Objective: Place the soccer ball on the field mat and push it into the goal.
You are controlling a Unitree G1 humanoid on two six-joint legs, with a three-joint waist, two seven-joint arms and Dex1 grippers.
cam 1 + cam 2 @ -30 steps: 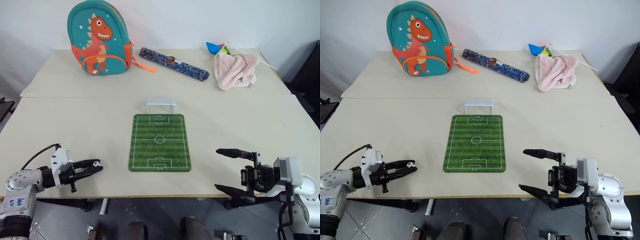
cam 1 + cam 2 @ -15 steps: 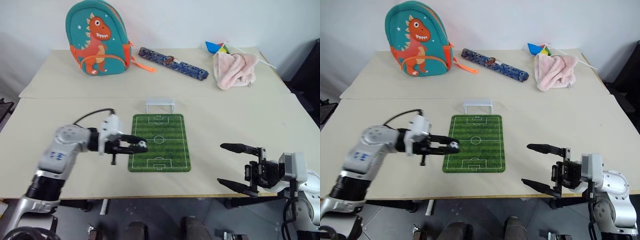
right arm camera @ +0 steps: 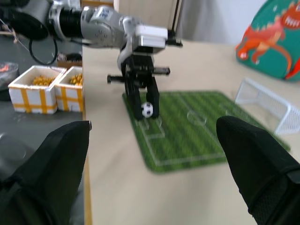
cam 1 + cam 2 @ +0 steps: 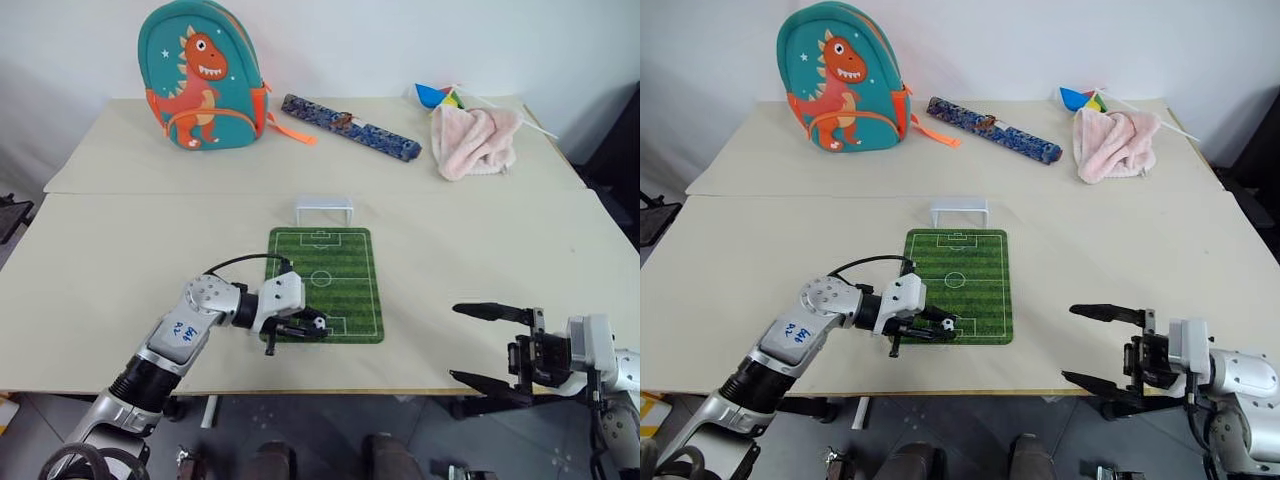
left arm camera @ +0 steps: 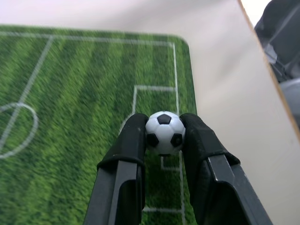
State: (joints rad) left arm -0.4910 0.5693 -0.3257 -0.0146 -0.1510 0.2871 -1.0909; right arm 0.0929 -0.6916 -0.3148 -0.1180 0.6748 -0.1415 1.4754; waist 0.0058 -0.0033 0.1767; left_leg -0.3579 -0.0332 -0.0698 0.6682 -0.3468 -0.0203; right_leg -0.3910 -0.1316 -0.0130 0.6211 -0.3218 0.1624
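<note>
Two white boxes [image 3: 44,89] beside the table [image 4: 120,270] hold small yellow pieces; their kind cannot be told. The goal [image 4: 323,211] stands empty just beyond the far end of the field mat [image 4: 345,270]. Left end effector [image 4: 312,327] is clamped on the soccer ball [image 5: 164,133], held over the mat's near penalty area. Right end effector [image 4: 490,345] stands wide open, holding nothing, off the table's near edge.

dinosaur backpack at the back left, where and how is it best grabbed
Probably by the top of the dinosaur backpack, coming down from above. It stands upright on the table with its rounded top free, while its broad face gives open fingers nothing narrow to close on. Whether there is a carry loop on top cannot be seen.
</note>
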